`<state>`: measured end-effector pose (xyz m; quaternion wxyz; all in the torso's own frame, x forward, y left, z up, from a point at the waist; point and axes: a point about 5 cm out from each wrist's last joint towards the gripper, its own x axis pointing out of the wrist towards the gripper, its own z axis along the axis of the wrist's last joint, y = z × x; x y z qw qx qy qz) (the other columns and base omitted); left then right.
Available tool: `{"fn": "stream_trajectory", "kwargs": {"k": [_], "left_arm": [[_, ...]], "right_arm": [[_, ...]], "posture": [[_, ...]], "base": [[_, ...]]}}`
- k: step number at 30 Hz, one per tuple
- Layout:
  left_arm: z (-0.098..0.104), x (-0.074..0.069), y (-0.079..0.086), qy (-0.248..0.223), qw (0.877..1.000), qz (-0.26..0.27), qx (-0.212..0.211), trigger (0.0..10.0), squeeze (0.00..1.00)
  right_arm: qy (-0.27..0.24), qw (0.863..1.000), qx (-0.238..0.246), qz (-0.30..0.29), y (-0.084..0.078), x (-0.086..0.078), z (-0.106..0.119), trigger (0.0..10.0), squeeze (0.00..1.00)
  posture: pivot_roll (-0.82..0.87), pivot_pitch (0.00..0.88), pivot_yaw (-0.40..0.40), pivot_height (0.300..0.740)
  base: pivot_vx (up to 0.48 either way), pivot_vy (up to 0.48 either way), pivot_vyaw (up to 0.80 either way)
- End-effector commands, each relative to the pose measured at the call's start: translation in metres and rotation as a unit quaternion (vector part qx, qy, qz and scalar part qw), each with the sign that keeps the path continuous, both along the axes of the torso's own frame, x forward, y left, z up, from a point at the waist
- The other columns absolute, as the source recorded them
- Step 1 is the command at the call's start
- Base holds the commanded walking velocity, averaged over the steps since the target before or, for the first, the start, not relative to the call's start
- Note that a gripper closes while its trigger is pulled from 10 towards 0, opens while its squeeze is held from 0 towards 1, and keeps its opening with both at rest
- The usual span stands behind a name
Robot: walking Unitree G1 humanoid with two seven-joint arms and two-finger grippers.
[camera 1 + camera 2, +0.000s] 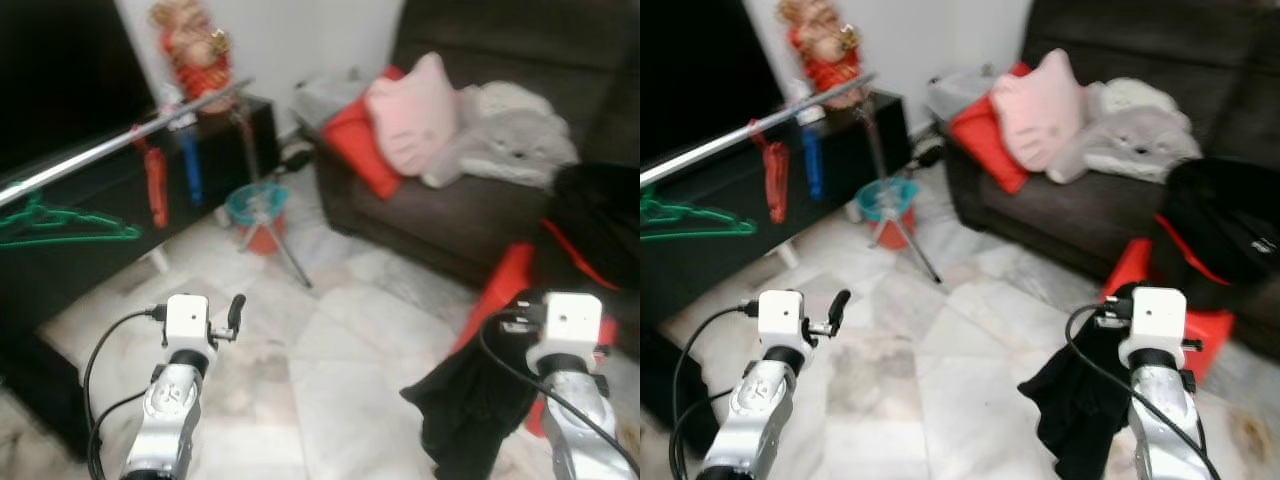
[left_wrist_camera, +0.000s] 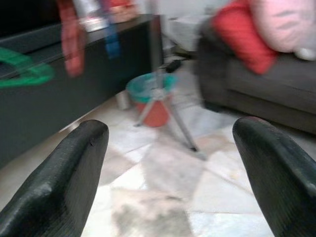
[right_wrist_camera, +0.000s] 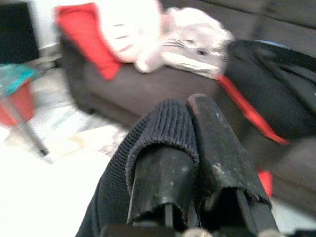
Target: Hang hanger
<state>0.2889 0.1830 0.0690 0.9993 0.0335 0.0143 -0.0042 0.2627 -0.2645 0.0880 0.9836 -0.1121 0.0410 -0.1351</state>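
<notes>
A silver rail slants across the upper left on a tripod stand. From it hang a green hanger, a red hanger and a blue one. My left gripper is open and holds nothing, low over the marble floor, well short of the rail. My right gripper is shut on a black knit garment, which droops from it toward the floor at the lower right. Whether a hanger is inside the garment is hidden.
A dark sofa at the right carries a pink cushion, a red cushion and a grey plush. A teal bucket sits by the tripod. A black cabinet runs under the rail. A red box stands near my right arm.
</notes>
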Motion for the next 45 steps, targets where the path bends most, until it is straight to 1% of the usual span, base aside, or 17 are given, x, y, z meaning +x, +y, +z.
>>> {"fn": "stream_trajectory", "kwargs": {"k": [1, 8, 17, 25, 31, 37, 45], "left_arm": [[-0.004, -0.005, 0.011, 0.014, 1.000, 0.015, 0.008, 10.0, 0.00], [-0.005, -0.010, 0.013, 0.014, 1.000, 0.023, 0.007, 10.0, 0.00], [-0.005, -0.014, 0.014, 0.019, 0.999, 0.025, 0.007, 10.0, 0.00], [-0.005, -0.015, 0.012, 0.023, 0.999, 0.023, 0.005, 10.0, 0.00], [-0.005, -0.016, 0.010, 0.027, 1.000, 0.015, 0.005, 10.0, 0.00], [-0.005, -0.016, 0.011, 0.028, 0.999, 0.017, 0.003, 10.0, 0.00], [-0.004, -0.015, 0.011, 0.028, 0.999, 0.017, 0.001, 10.0, 0.00]], "right_arm": [[-0.031, 0.999, -0.003, 0.023, 0.011, 0.008, 0.015, 10.0, 0.00], [-0.028, 0.999, 0.000, 0.031, 0.015, 0.012, 0.016, 10.0, 0.00], [-0.025, 0.999, 0.004, 0.030, 0.016, 0.010, 0.015, 10.0, 0.00], [-0.020, 0.999, 0.014, 0.021, 0.015, 0.007, 0.012, 10.0, 0.00], [-0.019, 1.000, 0.025, -0.002, 0.010, 0.008, 0.010, 10.0, 0.00], [-0.021, 0.999, 0.029, -0.003, 0.011, 0.010, 0.010, 10.0, 0.00], [-0.015, 0.999, 0.042, -0.016, 0.009, 0.010, 0.007, 10.0, 0.00]], "posture": [[-0.01, 0.000, 0.009, 0.740], [0.01, 0.000, -0.008, 0.740], [0.00, 0.000, 0.000, 0.740], [0.00, 0.000, 0.003, 0.740], [0.00, 0.000, 0.000, 0.740], [0.01, 0.000, 0.000, 0.740], [0.00, 0.000, -0.002, 0.740]], "base": [[0.000, 0.000, 0.78], [0.000, 0.000, 0.78], [0.000, 0.000, 0.61], [0.000, 0.000, 0.00], [0.000, 0.000, 0.00], [0.000, 0.000, 0.00], [0.000, 0.000, 0.00]]}}
